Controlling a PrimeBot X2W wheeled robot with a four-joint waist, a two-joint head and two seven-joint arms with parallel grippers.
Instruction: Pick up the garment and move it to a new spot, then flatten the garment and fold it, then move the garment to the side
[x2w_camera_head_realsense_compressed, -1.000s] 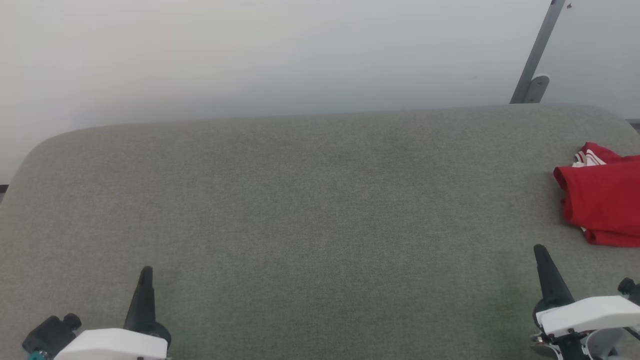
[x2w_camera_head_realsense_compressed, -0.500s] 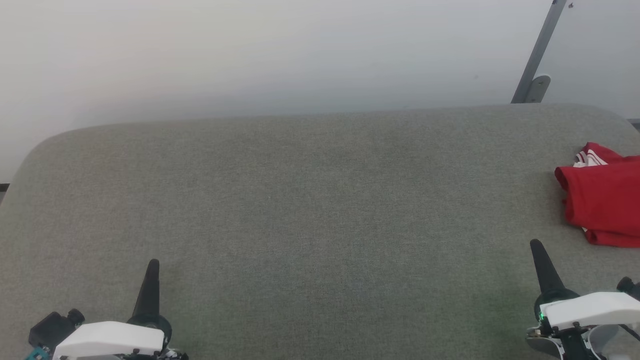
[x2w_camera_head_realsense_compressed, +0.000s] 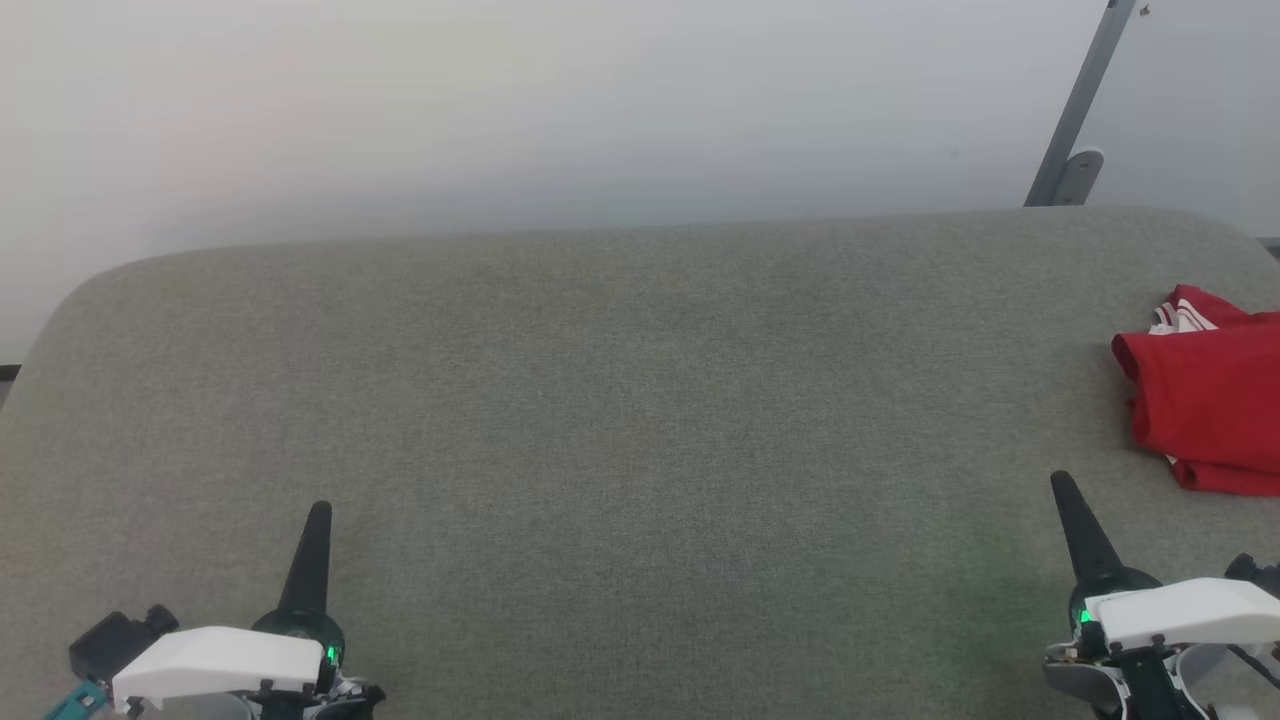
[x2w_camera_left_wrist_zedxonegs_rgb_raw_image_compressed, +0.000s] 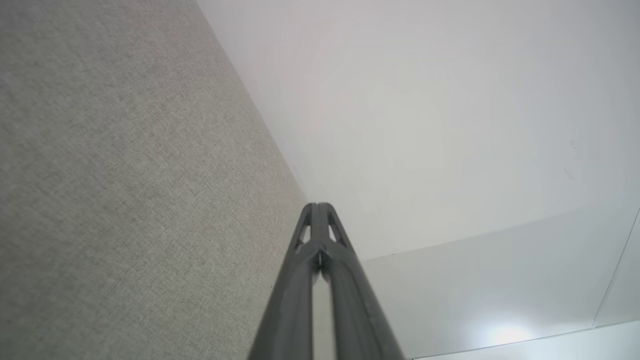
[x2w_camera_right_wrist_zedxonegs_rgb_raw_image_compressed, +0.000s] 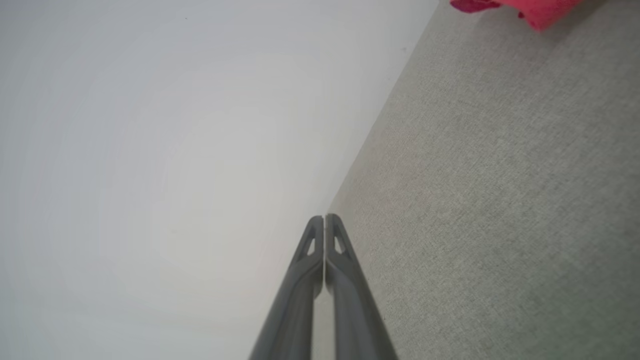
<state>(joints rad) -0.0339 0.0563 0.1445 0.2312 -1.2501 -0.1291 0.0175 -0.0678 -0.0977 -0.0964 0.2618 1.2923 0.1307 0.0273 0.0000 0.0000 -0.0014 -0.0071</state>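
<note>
Left tool (x2w_camera_head_realsense_compressed: 319, 512) and right tool (x2w_camera_head_realsense_compressed: 1058, 486) are pinched shut and empty, while the soft, floppy red garment (x2w_camera_head_realsense_compressed: 1205, 400) likely wants gripping through its folded near edge.

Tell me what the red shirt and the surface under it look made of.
The shirt looks like soft matte knit fabric, perhaps jersey: it lies in limp, rounded folds. The surface looks like matte grey-green woven upholstery cloth: a fine speckled weave shows.
</note>
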